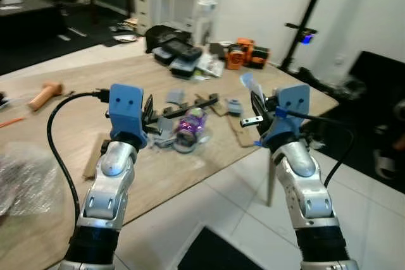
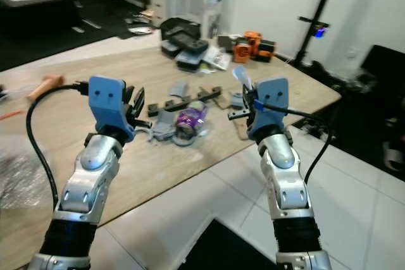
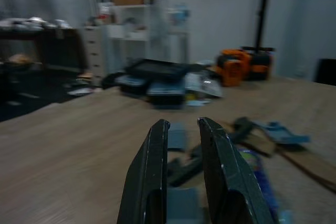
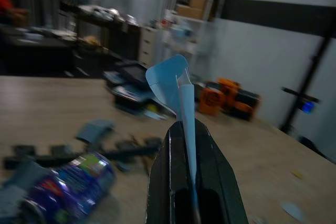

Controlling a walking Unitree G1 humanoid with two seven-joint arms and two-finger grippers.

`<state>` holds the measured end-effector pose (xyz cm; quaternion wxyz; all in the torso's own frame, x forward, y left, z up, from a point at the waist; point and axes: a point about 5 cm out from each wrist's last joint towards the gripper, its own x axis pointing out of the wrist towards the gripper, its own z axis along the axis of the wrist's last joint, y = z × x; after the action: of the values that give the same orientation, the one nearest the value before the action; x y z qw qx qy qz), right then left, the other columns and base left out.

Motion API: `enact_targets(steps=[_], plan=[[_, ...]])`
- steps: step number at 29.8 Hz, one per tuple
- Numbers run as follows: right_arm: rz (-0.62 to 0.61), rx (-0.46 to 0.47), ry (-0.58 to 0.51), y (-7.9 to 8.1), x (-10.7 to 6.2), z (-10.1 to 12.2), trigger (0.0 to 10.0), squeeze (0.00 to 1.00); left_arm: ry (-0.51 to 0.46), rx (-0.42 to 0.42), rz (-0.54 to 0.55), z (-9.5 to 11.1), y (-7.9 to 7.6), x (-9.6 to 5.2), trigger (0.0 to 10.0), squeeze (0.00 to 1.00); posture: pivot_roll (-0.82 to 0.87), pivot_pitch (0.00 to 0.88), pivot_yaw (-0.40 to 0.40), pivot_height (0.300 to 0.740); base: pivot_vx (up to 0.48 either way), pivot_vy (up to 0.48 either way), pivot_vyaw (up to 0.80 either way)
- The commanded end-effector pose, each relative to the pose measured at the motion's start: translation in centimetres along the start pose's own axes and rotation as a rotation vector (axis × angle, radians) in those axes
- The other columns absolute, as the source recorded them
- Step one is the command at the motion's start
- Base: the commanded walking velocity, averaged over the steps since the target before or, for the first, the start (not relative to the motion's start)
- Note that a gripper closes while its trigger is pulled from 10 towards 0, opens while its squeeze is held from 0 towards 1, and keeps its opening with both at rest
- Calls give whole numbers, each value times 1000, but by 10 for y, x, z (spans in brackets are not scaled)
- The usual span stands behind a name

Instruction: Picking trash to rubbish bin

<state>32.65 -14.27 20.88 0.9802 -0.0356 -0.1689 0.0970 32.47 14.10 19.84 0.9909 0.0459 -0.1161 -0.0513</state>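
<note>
A crushed purple can [image 1: 190, 128] lies on the wooden table [image 1: 76, 124] among several grey scraps [image 1: 175, 97] and brown cardboard pieces [image 1: 240, 132]. My left gripper [image 1: 149, 116] hovers just left of the can; its fingers [image 3: 157, 166] stand a narrow gap apart with nothing between them. My right gripper [image 1: 256, 110] is raised over the table's right corner, shut on a thin light-blue scrap [image 4: 176, 85] that sticks up above the fingertips [image 4: 210, 171]. The same blue scrap [image 1: 248, 82] shows above the right hand in the eye views.
A crumpled clear plastic bag [image 1: 22, 178] lies at the table's near left, with a wooden-handled tool [image 1: 45, 95] behind it. Black cases [image 1: 174, 50] and orange tools [image 1: 243, 53] sit at the far edge. White tiled floor [image 1: 240, 207] lies below, with a dark shape [image 1: 209, 254] near my feet.
</note>
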Motion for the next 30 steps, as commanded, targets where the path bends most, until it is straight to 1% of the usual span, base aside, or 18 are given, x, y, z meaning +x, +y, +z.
enact_targets(steps=[1,6,9,14,16,20,26,30], plan=[[-8,-5,1,0,0,-1,10000,0,14,16,-5,-3,0,2,10000,0,-88,52,-67,740,0,0,-800],[-17,6,8,0,-1,-3,10000,0,17,18,-4,-3,1,3,10000,0,-86,55,-66,740,0,0,-800],[-30,23,20,0,-2,-7,10000,0,30,25,-3,-6,3,1,10000,0,-84,62,-66,740,0,0,-800],[-29,26,23,0,-3,-7,10000,0,36,26,-1,-6,5,0,10000,0,-79,68,-66,740,0,0,-800],[-29,28,24,1,-2,-8,10000,0,38,32,5,-6,9,0,10000,0,-81,75,-61,740,0,0,-800],[-28,29,24,1,-1,-8,10000,0,38,36,5,-6,9,1,10000,0,-79,76,-60,740,0,0,-800],[-28,30,25,2,-2,-8,10000,0,42,28,20,-7,10,2,10000,0,-83,78,-61,740,0,0,-800],[-27,32,29,2,-3,-10,10000,0,46,9,37,-8,11,3,10000,0,-83,81,-62,740,0,0,-800]])
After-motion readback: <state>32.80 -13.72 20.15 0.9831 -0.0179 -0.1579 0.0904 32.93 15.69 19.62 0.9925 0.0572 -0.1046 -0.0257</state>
